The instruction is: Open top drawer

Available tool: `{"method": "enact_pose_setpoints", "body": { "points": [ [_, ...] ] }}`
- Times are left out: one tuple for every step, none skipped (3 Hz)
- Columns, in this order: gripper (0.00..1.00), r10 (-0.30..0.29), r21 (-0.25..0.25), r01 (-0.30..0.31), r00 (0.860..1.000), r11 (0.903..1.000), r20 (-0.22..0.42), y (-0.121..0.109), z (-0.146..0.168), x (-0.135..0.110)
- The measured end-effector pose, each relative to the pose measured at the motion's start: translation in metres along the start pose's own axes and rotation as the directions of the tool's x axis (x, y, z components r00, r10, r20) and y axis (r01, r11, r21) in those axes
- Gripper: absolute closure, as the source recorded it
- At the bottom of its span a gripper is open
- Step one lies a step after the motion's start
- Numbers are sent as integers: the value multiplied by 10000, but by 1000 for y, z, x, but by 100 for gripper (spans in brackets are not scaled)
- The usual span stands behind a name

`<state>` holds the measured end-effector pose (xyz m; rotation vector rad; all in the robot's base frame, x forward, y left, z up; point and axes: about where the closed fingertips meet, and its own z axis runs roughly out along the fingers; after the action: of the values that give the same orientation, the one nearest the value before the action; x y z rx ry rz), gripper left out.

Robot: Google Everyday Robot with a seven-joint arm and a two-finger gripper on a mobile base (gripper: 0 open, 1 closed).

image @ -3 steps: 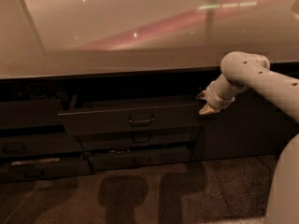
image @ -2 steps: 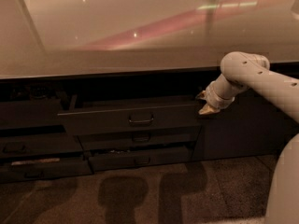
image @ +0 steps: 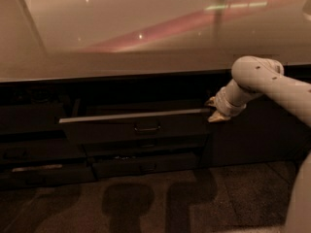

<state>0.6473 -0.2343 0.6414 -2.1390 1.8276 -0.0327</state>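
The top drawer [image: 107, 130] is a wide dark grey front with a small centred loop handle [image: 147, 128]. It stands pulled out from the cabinet under the counter, its pale top edge showing. My gripper [image: 214, 109] is at the drawer's right end, by its top right corner, on a white arm that reaches in from the right. The inside of the drawer is dark and hidden.
A glossy pale countertop [image: 146, 38] overhangs the drawers. Two shorter drawer fronts [image: 146, 165] sit below the top drawer. More dark cabinet fronts [image: 34, 154] lie to the left and a flat dark panel [image: 252, 140] to the right. The speckled floor [image: 155, 203] carries shadows.
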Motion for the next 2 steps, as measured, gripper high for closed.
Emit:
{"method": "enact_pose_setpoints", "body": {
  "points": [
    [100,-1,0,1,10000,10000,1,0,-4,-1],
    [100,-66,3,66,10000,10000,63,11,-2,-2]
  ]
}}
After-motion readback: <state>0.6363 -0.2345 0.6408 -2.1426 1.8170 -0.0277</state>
